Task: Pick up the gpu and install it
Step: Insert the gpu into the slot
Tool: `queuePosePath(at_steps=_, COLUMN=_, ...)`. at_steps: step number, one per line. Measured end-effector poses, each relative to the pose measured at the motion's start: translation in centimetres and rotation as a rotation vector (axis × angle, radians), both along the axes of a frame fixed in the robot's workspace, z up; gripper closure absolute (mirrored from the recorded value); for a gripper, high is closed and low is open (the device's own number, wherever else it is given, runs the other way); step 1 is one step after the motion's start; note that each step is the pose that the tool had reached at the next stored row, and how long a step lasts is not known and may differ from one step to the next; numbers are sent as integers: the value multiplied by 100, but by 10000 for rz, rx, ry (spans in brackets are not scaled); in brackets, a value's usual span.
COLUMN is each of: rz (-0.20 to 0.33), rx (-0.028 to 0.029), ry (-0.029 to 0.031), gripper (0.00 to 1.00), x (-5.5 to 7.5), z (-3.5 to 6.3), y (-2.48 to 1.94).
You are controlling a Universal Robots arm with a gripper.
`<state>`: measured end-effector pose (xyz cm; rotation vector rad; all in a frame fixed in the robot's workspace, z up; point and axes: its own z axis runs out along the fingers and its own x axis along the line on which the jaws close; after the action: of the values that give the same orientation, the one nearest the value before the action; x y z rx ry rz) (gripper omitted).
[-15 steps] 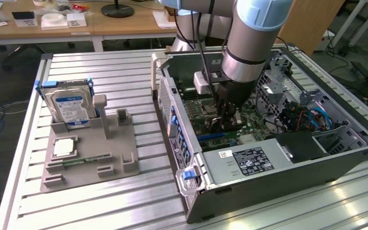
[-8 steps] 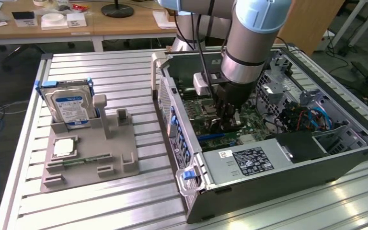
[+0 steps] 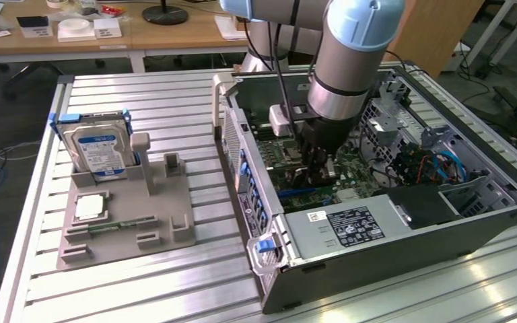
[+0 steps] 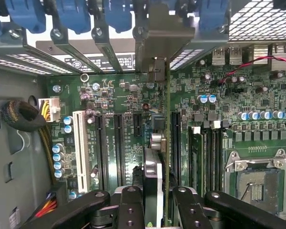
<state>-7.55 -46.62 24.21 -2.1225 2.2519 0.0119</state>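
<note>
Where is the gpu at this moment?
The gpu is held by the gripper inside the open computer case, on the exterior view's right. In the wrist view it stands edge-on over the motherboard.

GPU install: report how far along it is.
Done: the gpu is off the grey holder and inside the computer case. In hand: the gripper clamps it edge-on over the motherboard, its metal bracket at the rear slot openings. Left: letting go; whether it is fully seated in a slot cannot be told.
</note>
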Motion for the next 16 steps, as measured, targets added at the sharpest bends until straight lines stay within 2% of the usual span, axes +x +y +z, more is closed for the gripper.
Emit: queuePosePath(at_steps=16, rz=191, rx=3, ry=10, gripper=72, x=-1, z=-21, y=13)
